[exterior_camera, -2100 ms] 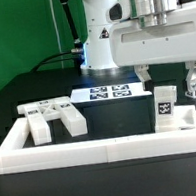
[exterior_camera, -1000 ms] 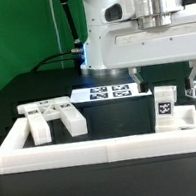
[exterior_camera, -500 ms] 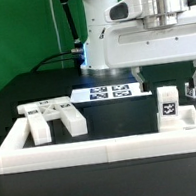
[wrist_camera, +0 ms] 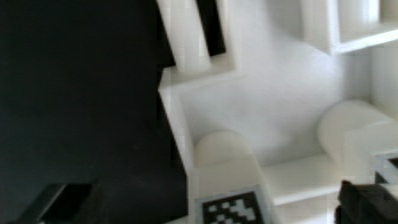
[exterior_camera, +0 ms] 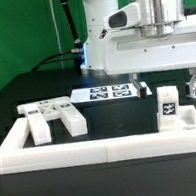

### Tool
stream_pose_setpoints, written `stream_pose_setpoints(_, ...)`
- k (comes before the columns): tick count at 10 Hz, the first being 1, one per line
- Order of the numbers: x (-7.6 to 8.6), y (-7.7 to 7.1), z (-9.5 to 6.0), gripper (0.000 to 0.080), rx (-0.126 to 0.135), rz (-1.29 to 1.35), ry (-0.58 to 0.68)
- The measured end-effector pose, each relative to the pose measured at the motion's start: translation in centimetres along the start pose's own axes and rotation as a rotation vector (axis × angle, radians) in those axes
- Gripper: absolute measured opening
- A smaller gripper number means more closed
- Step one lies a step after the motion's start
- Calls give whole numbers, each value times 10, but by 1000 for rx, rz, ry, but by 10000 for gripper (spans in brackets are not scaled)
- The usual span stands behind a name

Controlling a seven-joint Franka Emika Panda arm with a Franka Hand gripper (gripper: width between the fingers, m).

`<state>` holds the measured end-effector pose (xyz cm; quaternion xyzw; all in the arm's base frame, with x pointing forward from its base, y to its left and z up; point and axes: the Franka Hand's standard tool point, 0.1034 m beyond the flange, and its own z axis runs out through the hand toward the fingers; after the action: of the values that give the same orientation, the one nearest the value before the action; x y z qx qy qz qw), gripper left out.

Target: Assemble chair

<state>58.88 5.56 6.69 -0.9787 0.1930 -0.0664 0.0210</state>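
One black table | green backdrop | border wall | chair parts inside

arm – we keep it white and upright at the back | wrist – we point its silver flange straight down, on the exterior view's right | claw – we hold it low, jaws wide apart, clasping nothing | fingers – dark, well apart
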Motion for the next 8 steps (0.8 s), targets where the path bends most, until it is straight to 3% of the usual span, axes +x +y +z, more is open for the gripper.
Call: stream_pose_setpoints(8, -7, -3, 7, 649, -1, -164, 24)
